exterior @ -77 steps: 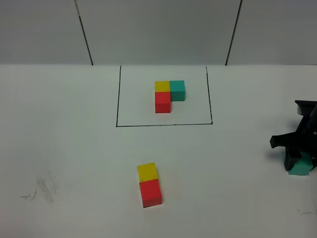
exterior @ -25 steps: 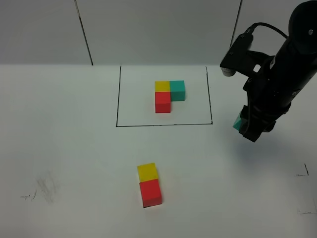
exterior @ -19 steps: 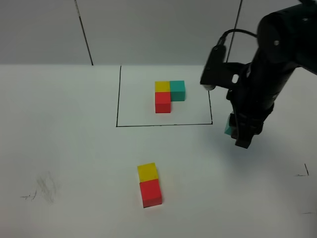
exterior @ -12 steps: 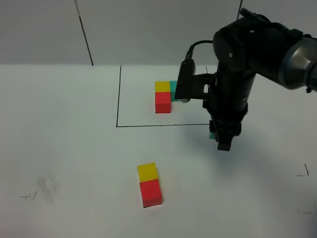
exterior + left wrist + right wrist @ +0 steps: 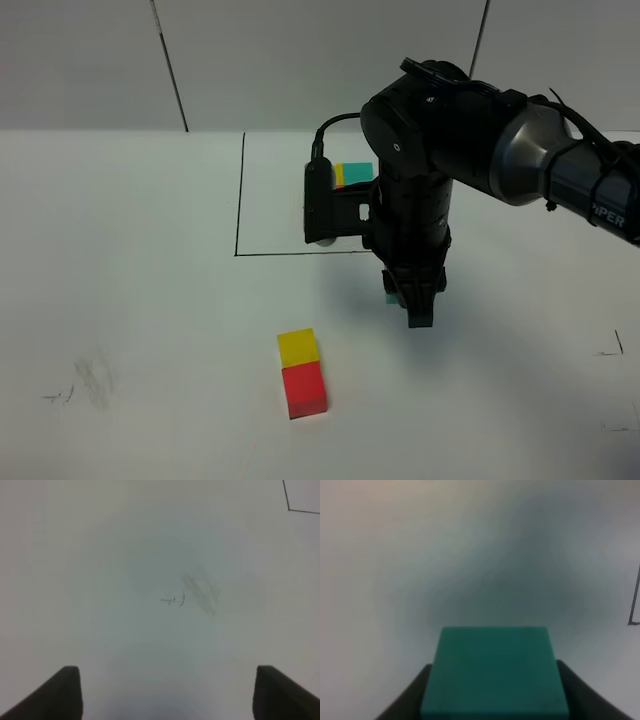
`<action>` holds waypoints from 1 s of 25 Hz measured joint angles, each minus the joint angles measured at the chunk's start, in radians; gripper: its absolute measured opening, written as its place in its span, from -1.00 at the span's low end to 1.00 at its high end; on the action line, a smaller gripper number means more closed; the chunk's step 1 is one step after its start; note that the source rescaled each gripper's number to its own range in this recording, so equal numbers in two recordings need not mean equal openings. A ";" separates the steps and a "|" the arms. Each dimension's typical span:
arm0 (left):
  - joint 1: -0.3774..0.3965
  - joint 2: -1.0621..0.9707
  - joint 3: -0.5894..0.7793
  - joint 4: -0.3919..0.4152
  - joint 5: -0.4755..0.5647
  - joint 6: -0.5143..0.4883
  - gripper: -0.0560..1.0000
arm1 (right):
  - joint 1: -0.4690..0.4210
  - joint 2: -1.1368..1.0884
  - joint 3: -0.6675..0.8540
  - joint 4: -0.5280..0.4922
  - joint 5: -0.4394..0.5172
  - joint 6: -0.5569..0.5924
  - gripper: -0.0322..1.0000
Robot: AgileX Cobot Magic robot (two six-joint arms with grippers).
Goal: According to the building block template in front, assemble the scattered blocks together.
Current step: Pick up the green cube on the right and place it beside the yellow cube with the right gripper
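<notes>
**Fingers clamp teal cube as right arm swings in toward the pair**

Fingers of the right gripper are closed on the teal cube, which fills the lower part of the right wrist view with a dark finger at each side. From the high camera only a sliver of teal shows beside the gripper, held clear of the table.

Three seconds ago this gripper sat at the far right edge of the table with the cube on the surface. Since then the arm has lifted it and carried it leftward in steps, past the outline's right corner, to a spot just in front of the frame. It now hangs near the yellow cube and red cube, which touch each other and have not shifted.

The template is mostly hidden behind the arm; a bit of yellow and teal shows. By the pattern, teal likely belongs against the yellow's right side, so a short move left and down remains.

The left gripper is spread open over bare table, holding nothing.
</notes>
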 joint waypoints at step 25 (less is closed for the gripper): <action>0.000 0.000 0.000 0.000 0.000 0.000 0.99 | 0.084 0.127 -0.013 0.071 -0.089 -0.204 0.03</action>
